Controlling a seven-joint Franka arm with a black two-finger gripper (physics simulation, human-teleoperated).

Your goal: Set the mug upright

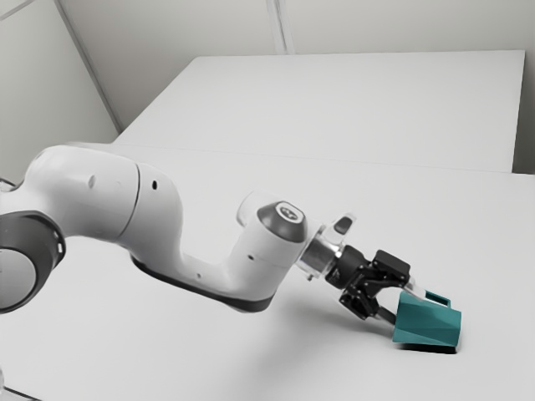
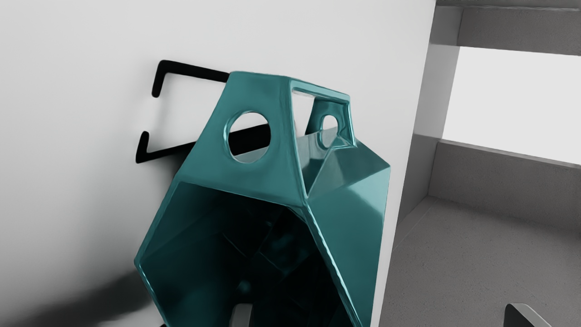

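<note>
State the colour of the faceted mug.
The faceted mug is glossy teal, with its inside darkly shadowed; the wrist view shows it best.

Exterior view: looking from beside the arm [image 1: 159, 209], above table height, angled down across the table [image 1: 125, 334] toward a pale wall [image 1: 401, 25]. Set well back, with much of the arm in frame. Wrist view: riding on the hand, looking past the gripper [image 1: 405, 305] fingertips into the mug's [image 1: 428, 322] open end, close up, then past the table edge. Overlapping on mug, fingertips and nearby table.
</note>
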